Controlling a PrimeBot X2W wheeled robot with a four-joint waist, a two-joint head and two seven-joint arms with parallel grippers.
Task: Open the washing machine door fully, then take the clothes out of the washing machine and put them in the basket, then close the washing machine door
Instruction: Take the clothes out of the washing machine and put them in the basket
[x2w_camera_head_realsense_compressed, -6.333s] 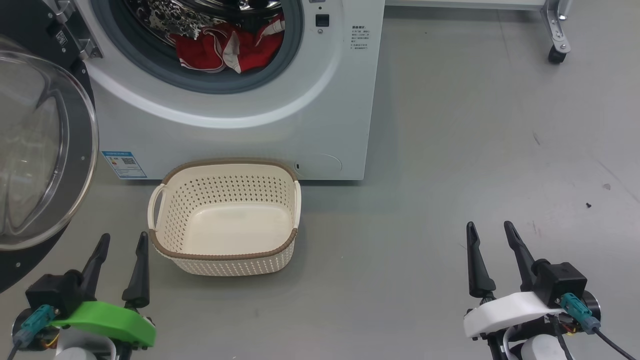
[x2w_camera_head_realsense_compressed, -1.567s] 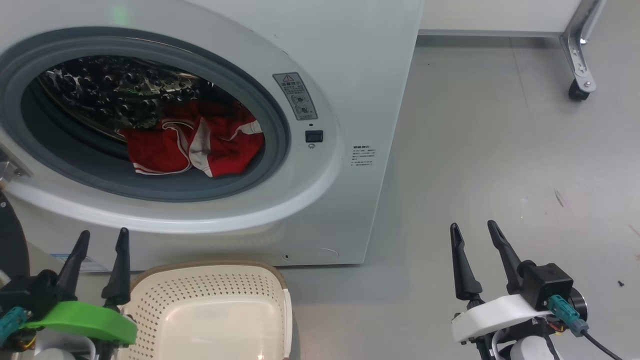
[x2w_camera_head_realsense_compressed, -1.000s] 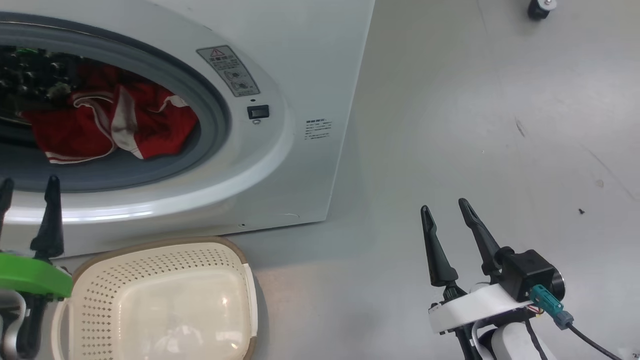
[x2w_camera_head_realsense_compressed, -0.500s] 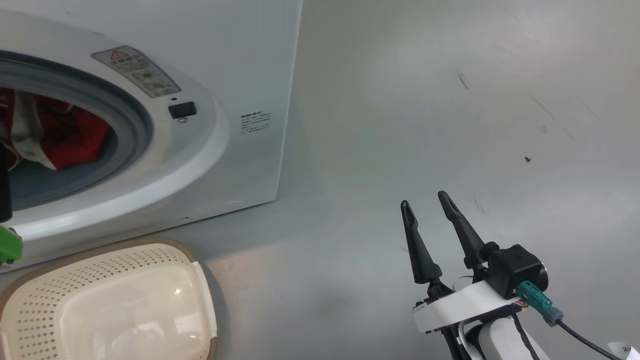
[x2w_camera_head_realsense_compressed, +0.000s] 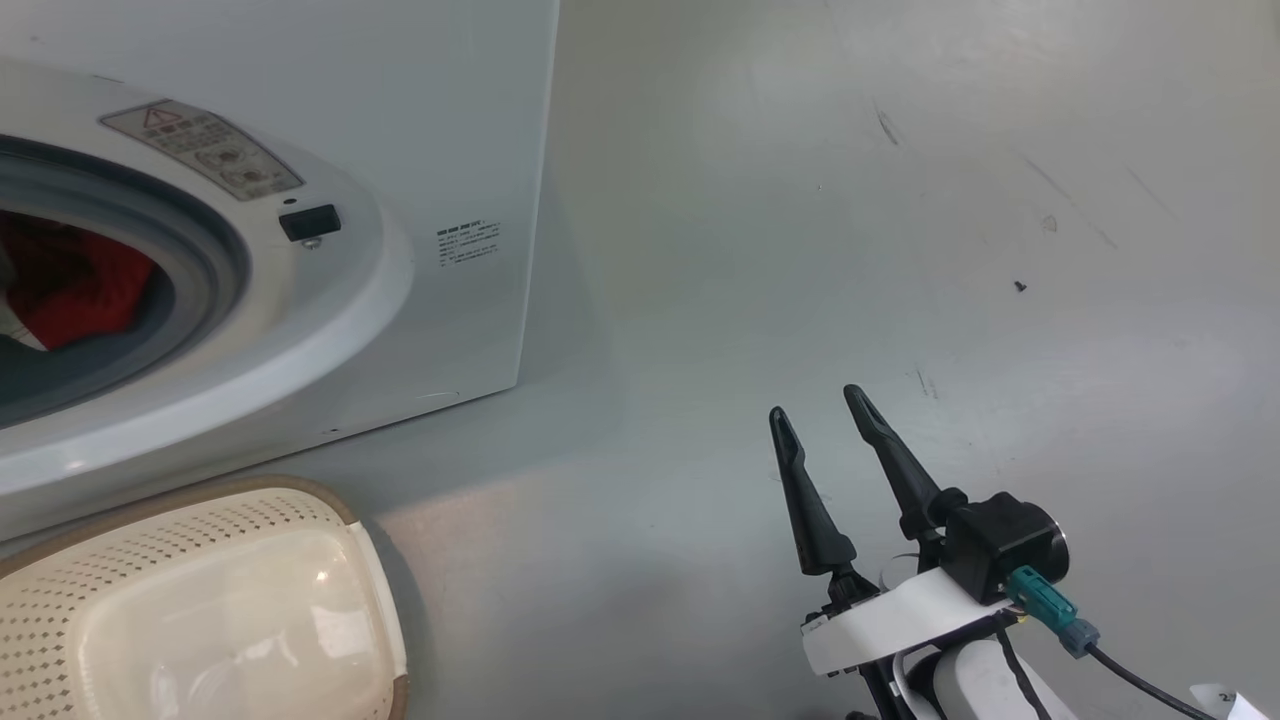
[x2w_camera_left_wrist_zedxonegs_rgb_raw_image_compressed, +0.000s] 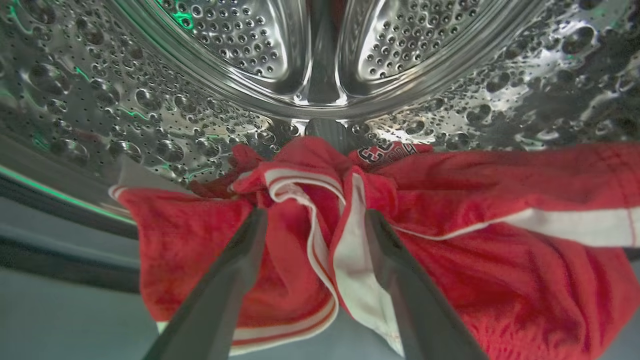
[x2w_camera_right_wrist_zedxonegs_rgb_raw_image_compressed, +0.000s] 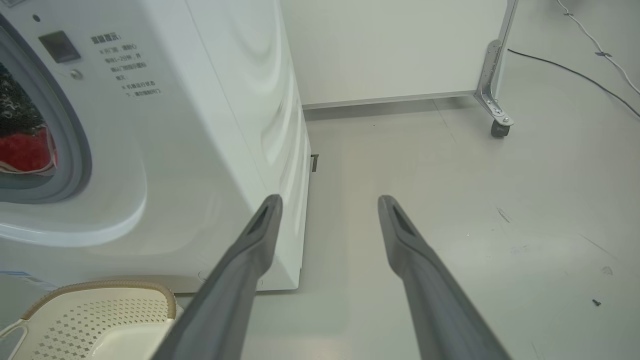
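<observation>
Slim dark fingers spread, the left gripper (x2w_camera_left_wrist_zedxonegs_rgb_raw_image_compressed: 316, 215) straddles crumpled red mesh clothes (x2w_camera_left_wrist_zedxonegs_rgb_raw_image_compressed: 500, 280) inside a dimpled steel drum (x2w_camera_left_wrist_zedxonegs_rgb_raw_image_compressed: 150, 115); the right gripper (x2w_camera_head_realsense_compressed: 815, 404) hangs parted.

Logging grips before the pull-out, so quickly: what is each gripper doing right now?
Left gripper: open, fingertips either side of a fold of the clothes, not closed on it.
Right gripper: open, holding nothing.

I log: clothes (x2w_camera_left_wrist_zedxonegs_rgb_raw_image_compressed: 500, 290) bright red with white stripes; drum (x2w_camera_left_wrist_zedxonegs_rgb_raw_image_compressed: 150, 110) silver, dimpled, perforated; washing machine (x2w_camera_head_realsense_compressed: 470, 120) white, door seal (x2w_camera_head_realsense_compressed: 212, 268) grey; basket (x2w_camera_head_realsense_compressed: 180, 540) at 7 o'clock cream, brown-rimmed.
</observation>
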